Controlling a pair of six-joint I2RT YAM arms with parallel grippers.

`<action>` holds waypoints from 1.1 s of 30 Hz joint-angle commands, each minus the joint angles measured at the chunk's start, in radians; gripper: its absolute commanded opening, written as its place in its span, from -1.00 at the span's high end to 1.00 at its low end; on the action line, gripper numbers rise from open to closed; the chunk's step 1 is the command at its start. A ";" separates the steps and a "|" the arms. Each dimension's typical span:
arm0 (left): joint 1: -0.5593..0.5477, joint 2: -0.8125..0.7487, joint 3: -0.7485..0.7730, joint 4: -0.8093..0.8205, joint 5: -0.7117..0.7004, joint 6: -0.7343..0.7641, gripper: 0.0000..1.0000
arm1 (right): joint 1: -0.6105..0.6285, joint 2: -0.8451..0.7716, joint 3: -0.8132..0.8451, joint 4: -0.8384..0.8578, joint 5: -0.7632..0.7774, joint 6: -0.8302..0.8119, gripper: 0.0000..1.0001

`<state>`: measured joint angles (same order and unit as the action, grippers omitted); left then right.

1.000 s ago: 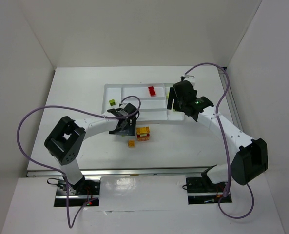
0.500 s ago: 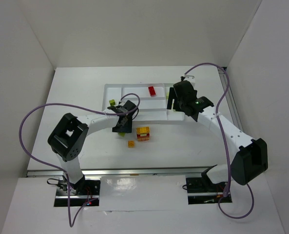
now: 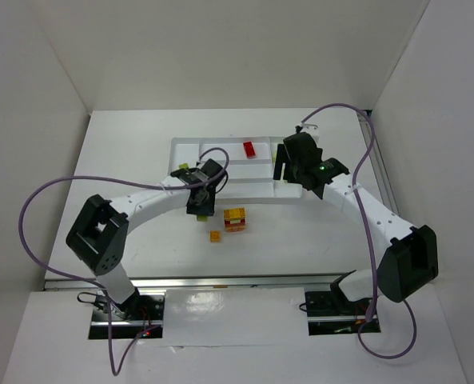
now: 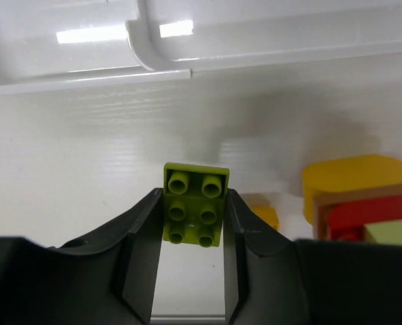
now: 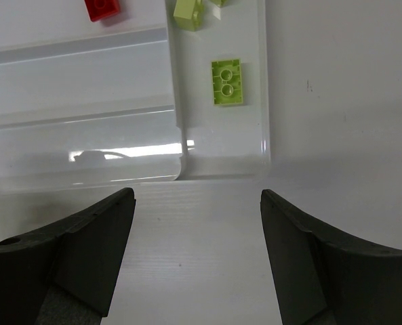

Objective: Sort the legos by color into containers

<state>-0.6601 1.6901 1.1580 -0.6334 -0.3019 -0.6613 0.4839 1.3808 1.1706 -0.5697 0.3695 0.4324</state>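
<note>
We see left gripper (image 4: 192, 203) pinching a lime brick (image 4: 194, 215) beside near rim of tray (image 4: 65, 57). Right gripper (image 5: 195, 200) spread wide, empty, near the end compartment (image 5: 221, 145) where a second lime brick (image 5: 228, 82) lies. We note red brick (image 3: 249, 148) in tray, orange-red block (image 3: 235, 218) on table (image 3: 125, 160) just outside it

Matte white bench (image 3: 125, 160) under soft, even light.
Plain white panel walls (image 3: 237, 48) box its left, far and right edges; a silver metal rail (image 3: 237, 280) lines the near edge, beside a glossy white ledge (image 3: 237, 316).
</note>
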 commanded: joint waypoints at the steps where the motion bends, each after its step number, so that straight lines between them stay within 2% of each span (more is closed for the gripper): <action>1: 0.028 -0.055 0.115 -0.088 -0.014 -0.017 0.89 | 0.007 0.000 0.017 0.030 0.005 -0.006 -0.63; 3: 0.097 -0.046 0.179 -0.088 -0.002 -0.017 0.89 | 0.007 0.009 0.017 0.030 0.005 -0.006 -0.63; 5: 0.144 0.012 0.236 -0.088 0.021 0.006 1.00 | 0.016 0.009 0.026 0.030 0.005 -0.006 -0.63; 9: 0.232 0.138 0.389 -0.109 0.035 0.037 1.00 | 0.016 0.009 0.035 0.021 0.014 -0.006 -0.63; 12: 0.270 0.210 0.445 -0.109 0.012 0.037 0.87 | 0.016 -0.002 0.035 0.001 0.025 -0.006 -0.63; 13: 0.271 0.226 0.456 -0.109 0.012 0.037 0.69 | 0.016 -0.011 0.035 0.001 0.034 -0.006 -0.63; 15: 0.298 0.264 0.471 -0.109 0.012 0.037 0.45 | 0.016 -0.011 0.035 0.001 0.034 -0.006 -0.63; 16: 0.298 0.264 0.471 -0.109 -0.008 0.037 0.07 | 0.016 -0.011 0.035 0.001 0.034 -0.006 -0.63; 20: 0.307 0.246 0.471 -0.109 -0.017 0.037 -0.84 | 0.016 -0.020 0.025 -0.010 0.034 -0.006 -0.63; 24: 0.275 0.145 0.460 -0.109 -0.026 0.072 -0.87 | 0.056 -0.058 -0.011 0.031 -0.038 -0.006 -0.63; 26: 0.254 0.052 0.422 -0.109 0.018 0.110 -0.87 | 0.097 -0.069 -0.011 0.054 -0.089 -0.006 -0.63; 28: 0.240 -0.007 0.393 -0.100 0.055 0.132 -0.87 | 0.192 -0.059 -0.011 0.054 -0.098 -0.006 -0.67; 33: 0.231 -0.177 0.232 -0.080 0.125 0.173 -0.82 | 0.390 -0.039 0.009 0.044 0.003 -0.050 -0.72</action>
<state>-0.4309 1.5764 1.4521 -0.7109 -0.2321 -0.5407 0.7982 1.3510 1.1641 -0.5594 0.3271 0.4141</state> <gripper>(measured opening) 0.913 0.856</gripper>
